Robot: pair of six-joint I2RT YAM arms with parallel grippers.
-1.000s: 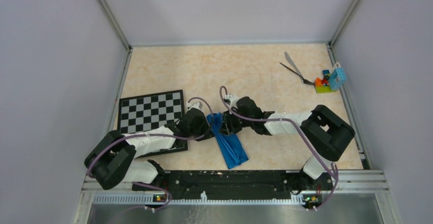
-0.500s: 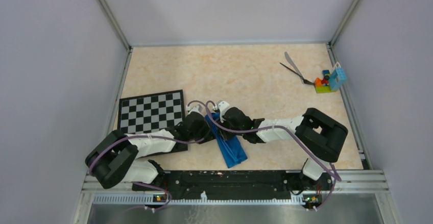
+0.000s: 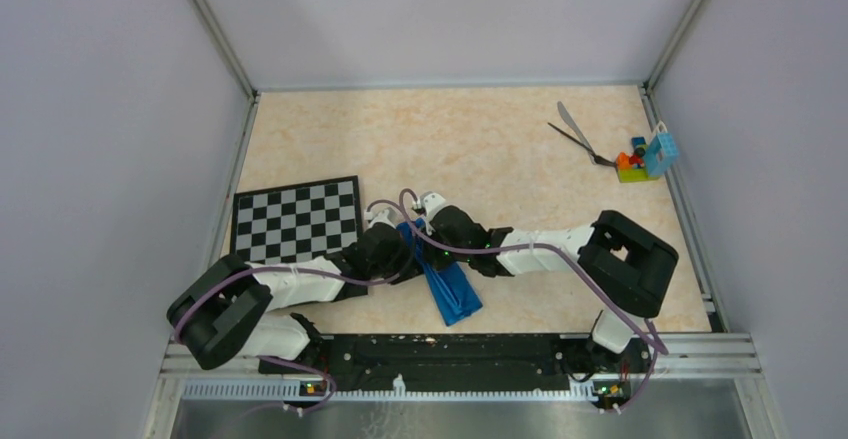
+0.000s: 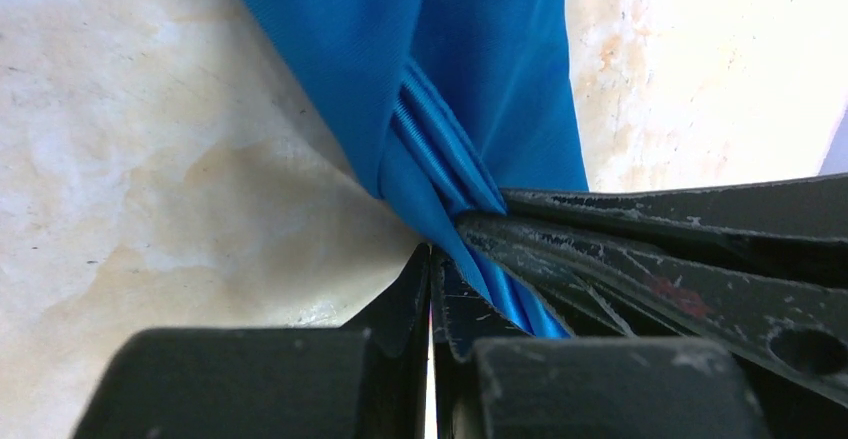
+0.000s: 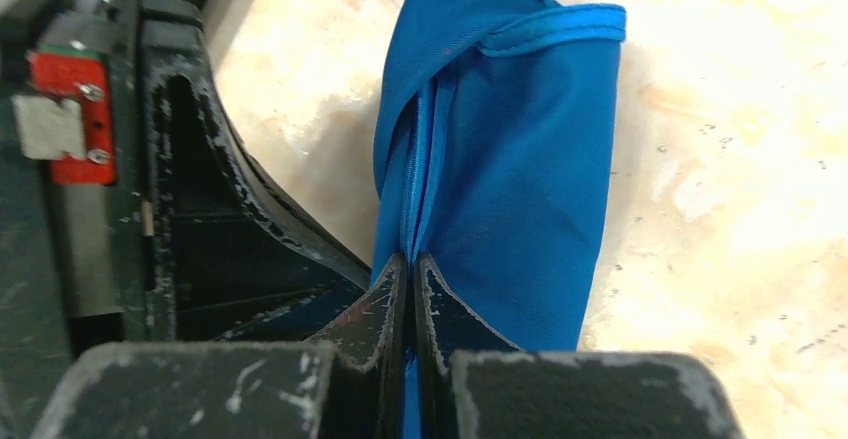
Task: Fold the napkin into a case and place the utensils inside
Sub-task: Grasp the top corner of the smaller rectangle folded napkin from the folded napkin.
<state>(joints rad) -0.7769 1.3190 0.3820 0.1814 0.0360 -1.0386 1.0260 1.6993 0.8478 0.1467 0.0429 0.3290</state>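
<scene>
The napkin (image 3: 448, 284) is a narrow, folded, shiny blue strip lying slantwise on the table in front of the arm bases. Its far end is bunched between both grippers. My right gripper (image 3: 428, 242) is shut on the napkin's hemmed fold (image 5: 500, 139); blue cloth shows between its fingers (image 5: 440, 309). My left gripper (image 3: 402, 247) is shut beside it; its slit shows only light, and the cloth (image 4: 440, 79) runs past its right finger (image 4: 470, 299). The silver-grey and black utensils (image 3: 574, 131) lie crossed at the far right.
A black-and-white chessboard (image 3: 298, 221) lies left of the napkin, partly under my left arm. Small colourful toy blocks (image 3: 645, 157) sit by the right wall next to the utensils. Walls close in the table on three sides.
My right gripper has shifted left, pressing close to the left one at the napkin's far end. The strip has been drawn a little left and narrower.
</scene>
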